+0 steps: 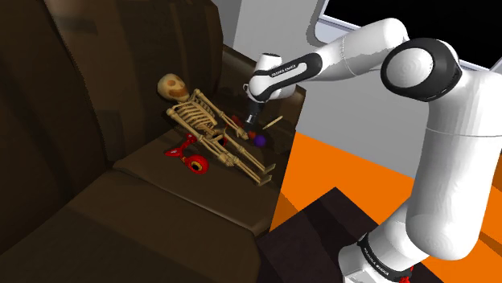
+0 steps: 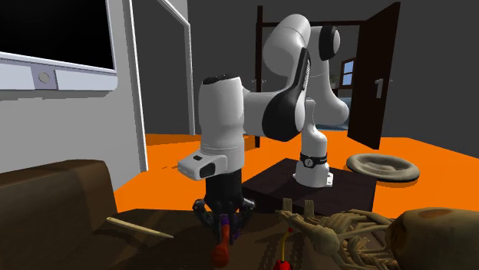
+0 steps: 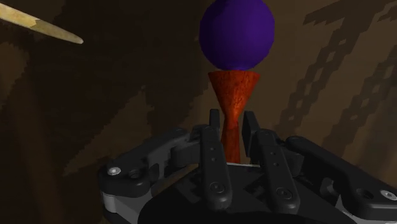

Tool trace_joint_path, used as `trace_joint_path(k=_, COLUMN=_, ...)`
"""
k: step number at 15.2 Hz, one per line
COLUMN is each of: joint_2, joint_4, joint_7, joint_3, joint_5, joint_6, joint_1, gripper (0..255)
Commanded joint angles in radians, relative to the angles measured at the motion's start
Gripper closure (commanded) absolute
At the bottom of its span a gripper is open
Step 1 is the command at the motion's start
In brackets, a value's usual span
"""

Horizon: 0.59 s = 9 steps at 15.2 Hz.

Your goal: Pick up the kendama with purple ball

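the tool (image 2: 224, 225), low over the brown sofa (image 2: 65, 192), clasps the red kendama (image 2: 222, 251) beside a skeleton (image 2: 338, 228).

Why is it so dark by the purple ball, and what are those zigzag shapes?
Wrist view: the sofa is dim brown, and the zigzags are jagged-edged shadows on it beside the purple ball. Shoulder view: the orange floor looks far brighter.

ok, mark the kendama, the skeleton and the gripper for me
kendama (image 3: 233, 86), wrist view, red cup under the purple ball.
skeleton (image 1: 195, 116), shoulder view, ribcage.
gripper (image 3: 233, 124), wrist view, midway between the fingers clasping the stem.
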State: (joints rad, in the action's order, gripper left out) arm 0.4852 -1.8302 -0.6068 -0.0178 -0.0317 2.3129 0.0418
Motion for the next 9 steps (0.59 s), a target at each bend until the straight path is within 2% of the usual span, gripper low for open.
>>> trace_joint_path(k=1, joint_2=-0.014, joint_4=0.007, joint_7=0.003, joint_3=0.000, joint_5=0.001, joint_6=-0.021, joint_1=0.002, gripper=255)
trace_joint_path(k=9, joint_2=-0.061, joint_4=0.024, joint_7=0.005, joint_3=-0.001, joint_5=0.003, joint_6=-0.086, joint_1=0.002, gripper=255)
